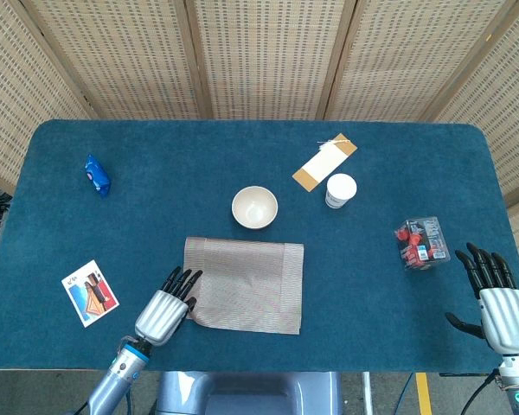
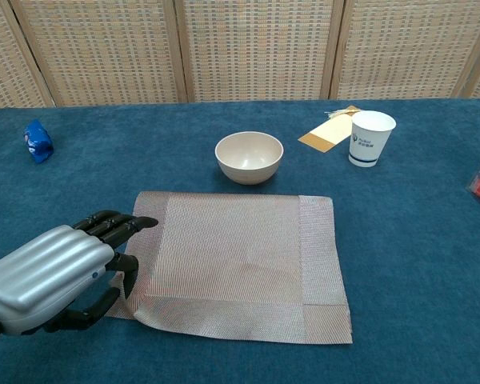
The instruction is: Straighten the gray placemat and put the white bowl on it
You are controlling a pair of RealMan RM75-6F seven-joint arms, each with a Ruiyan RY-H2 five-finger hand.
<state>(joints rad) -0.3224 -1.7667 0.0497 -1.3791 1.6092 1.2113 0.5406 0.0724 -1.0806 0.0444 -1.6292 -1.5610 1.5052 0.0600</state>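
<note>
The gray placemat [image 1: 246,285] [image 2: 240,260] lies slightly skewed at the table's front middle, its near-left corner curled up. My left hand [image 1: 164,313] [image 2: 52,276] pinches that left edge between thumb and fingers. The white bowl [image 1: 254,207] [image 2: 249,156] stands upright and empty on the blue cloth just behind the mat's far edge, apart from it. My right hand [image 1: 499,304] hovers at the table's front right corner, fingers spread and holding nothing; the chest view does not show it.
A paper cup [image 1: 340,190] [image 2: 371,138] and a tan card [image 1: 323,162] [image 2: 330,132] sit behind and right of the bowl. A clear box of red items [image 1: 421,242] lies near my right hand. A blue packet [image 1: 96,175] [image 2: 38,141] and a picture card [image 1: 91,292] lie left.
</note>
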